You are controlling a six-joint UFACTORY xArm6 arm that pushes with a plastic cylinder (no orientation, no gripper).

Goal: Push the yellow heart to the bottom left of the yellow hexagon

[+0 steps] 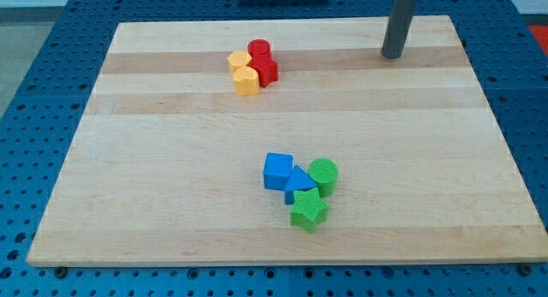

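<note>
On the worktop (171, 203), the hexagon (238, 60) touches the heart (247, 80) at its five o'clock. A cylinder (259, 50) and star (265, 70) crowd their three o'clock. My tip (393, 55) stands well apart at three o'clock. Four more blocks cluster at six o'clock.

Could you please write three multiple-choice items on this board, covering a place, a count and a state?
1. Where is my tip?
A. the view's top right
B. the view's bottom left
C. between the blue blocks

2. How many blocks lie on the board?
A. four
B. six
C. eight

3. The yellow heart and yellow hexagon are:
A. far apart
C. stacked
B. close together, seemingly touching

Answers: 1 A, the rod ends near the top right edge; 2 C, four per cluster; 3 B, the heart sits just below the hexagon.
</note>
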